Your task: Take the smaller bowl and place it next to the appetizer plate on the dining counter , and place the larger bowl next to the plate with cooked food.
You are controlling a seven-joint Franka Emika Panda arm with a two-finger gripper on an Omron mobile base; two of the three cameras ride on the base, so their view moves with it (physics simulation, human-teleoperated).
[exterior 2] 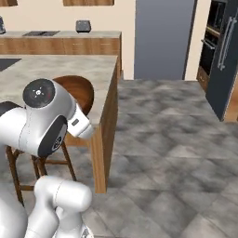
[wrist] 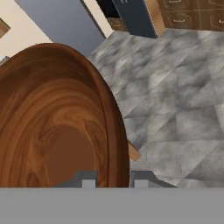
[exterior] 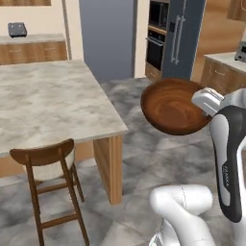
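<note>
The larger bowl (exterior: 174, 106), deep, dark brown and wood-grained, hangs tilted in the air to the right of the dining counter (exterior: 48, 98), above the floor. In the hand view my gripper (wrist: 114, 180) is shut on the larger bowl (wrist: 57, 127), one finger inside the rim and one outside. From the right base view the bowl (exterior 2: 82, 92) peeks out behind my arm, level with the edge of the counter (exterior 2: 69, 69). The smaller bowl, the appetizer plate and the plate with cooked food are out of view.
A wooden chair (exterior: 48, 166) stands at the counter's near side. A dark sink corner (exterior 2: 7, 62) is set into the counter top. Ovens and a tall dark fridge (exterior: 180, 33) line the far wall. A toaster (exterior 2: 82, 25) sits on the back counter. Grey tiled floor (exterior 2: 167, 139) lies open to the right.
</note>
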